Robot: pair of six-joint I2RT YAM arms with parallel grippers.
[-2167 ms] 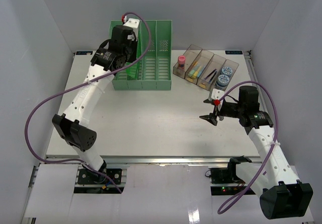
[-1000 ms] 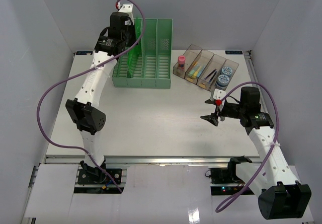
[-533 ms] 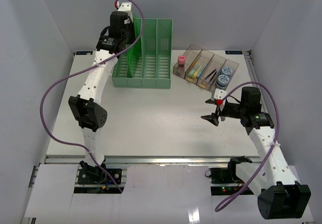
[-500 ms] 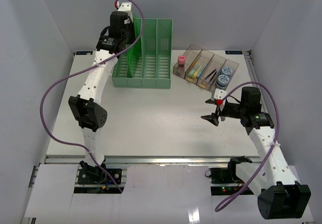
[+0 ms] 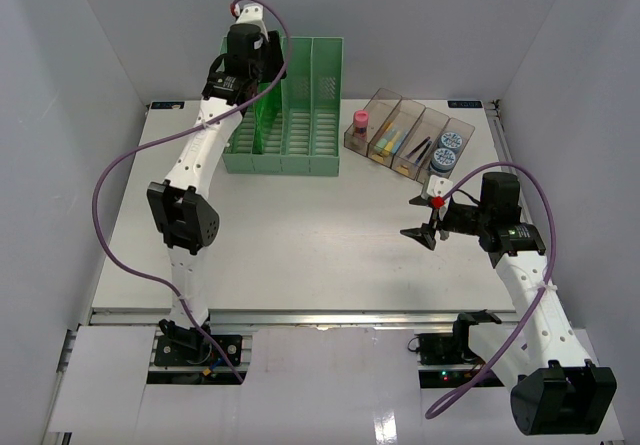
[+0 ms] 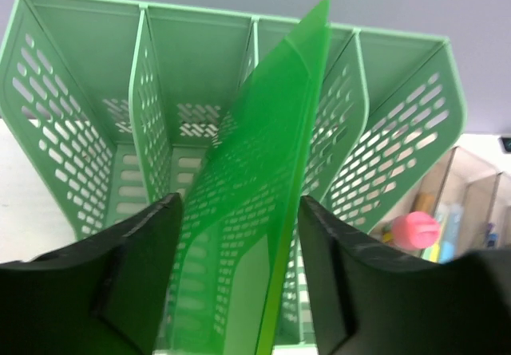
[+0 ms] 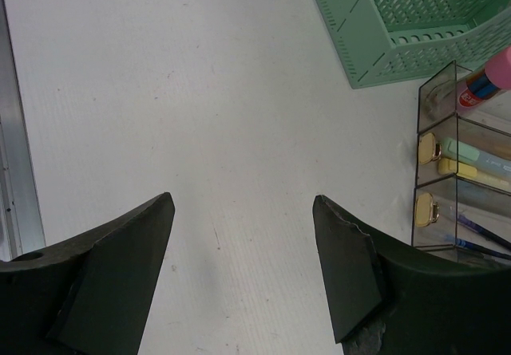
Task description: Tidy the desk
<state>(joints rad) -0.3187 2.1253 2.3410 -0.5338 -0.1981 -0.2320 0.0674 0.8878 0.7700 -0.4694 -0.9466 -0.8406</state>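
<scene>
the left arm (image 5: 195, 160) reached steeply up from its base and far across the table (image 5: 300, 255), its wrist high over the back left corner of the green file rack (image 5: 300, 150) and pointing down into it. the left jaws stood wide apart, one finger on each side of a translucent green folder (image 6: 263, 195) that stood tilted between them, its lower end down among the rack's slots; whether either finger touched it could not be told. in the top view the folder seemed to sit in the second slot from the left. the right arm (image 5: 525, 275) was bent low on the right side, and the right jaws were wide open, holding nothing, hovering over bare table near a clear organizer tray (image 5: 412, 137) with a pink-capped bottle (image 5: 360, 120) at its left end. the table lay beneath both pairs of jaws, touched by neither. compared with two seconds before, the left wrist had moved farther back above the rack and its elbow had swung inward, while the right arm had barely shifted.
</scene>
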